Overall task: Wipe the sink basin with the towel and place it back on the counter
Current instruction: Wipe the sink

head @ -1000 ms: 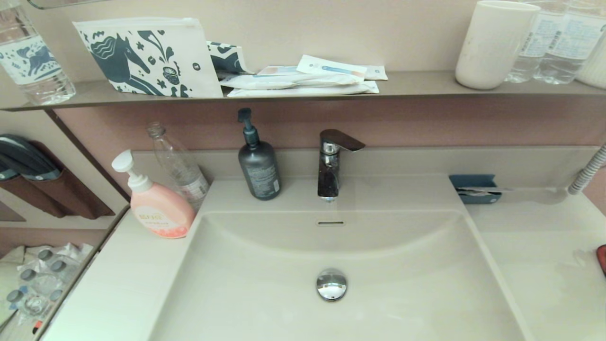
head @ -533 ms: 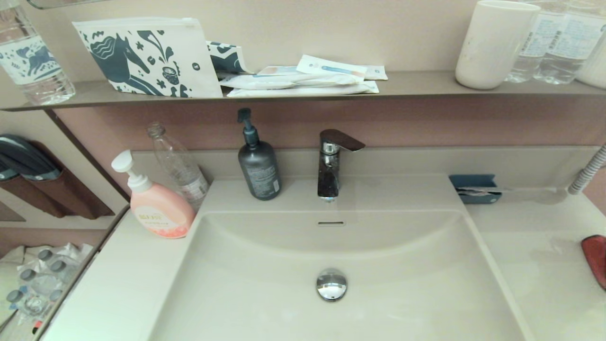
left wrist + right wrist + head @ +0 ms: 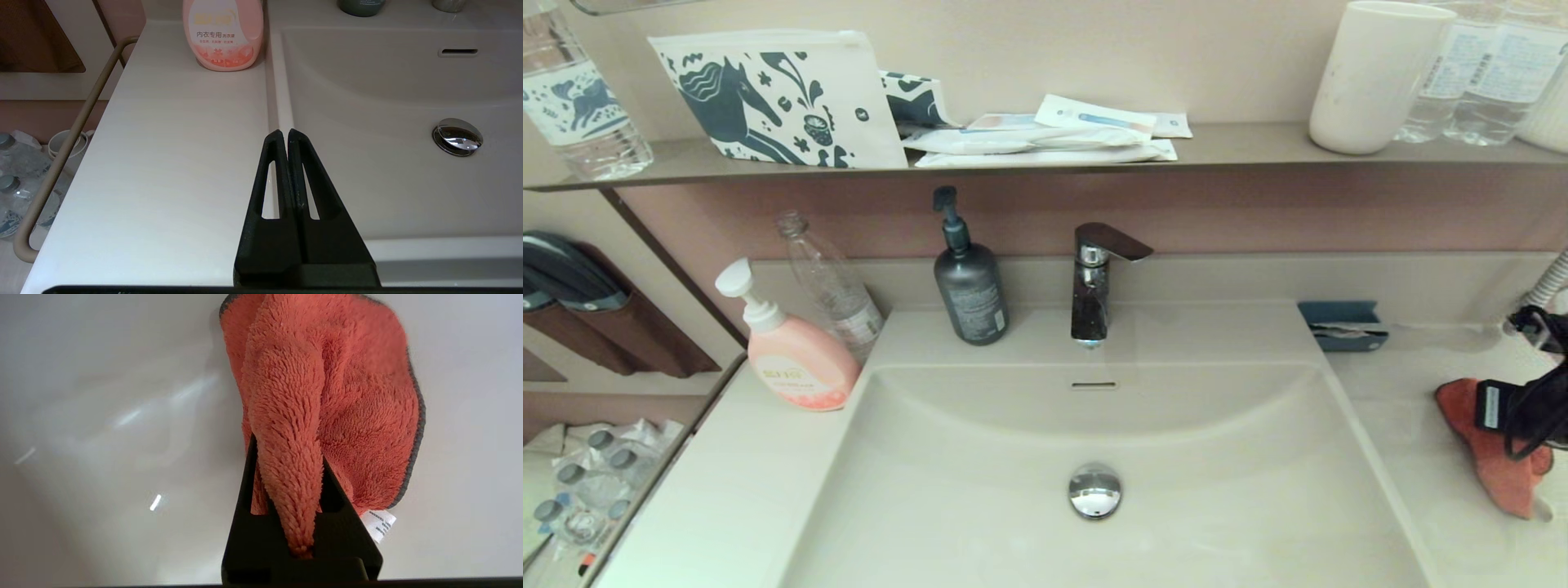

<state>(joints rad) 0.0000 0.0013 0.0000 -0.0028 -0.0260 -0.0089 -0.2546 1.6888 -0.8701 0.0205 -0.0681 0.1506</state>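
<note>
The right gripper (image 3: 286,457) pinches the towel (image 3: 1494,457) over the counter (image 3: 1421,457), right of the sink basin (image 3: 1013,457); wiping seems under way, so next keep wiping the counter; the left gripper (image 3: 288,134), jaws pressed together, idles.

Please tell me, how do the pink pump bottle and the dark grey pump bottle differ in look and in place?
The pink pump bottle is wide and rounded with a white pump; the dark grey pump bottle is slim and straight with a dark pump. The pink one stands on the counter left of the sink basin; the grey one stands behind the basin, beside the tap. Both stand upright.
</note>
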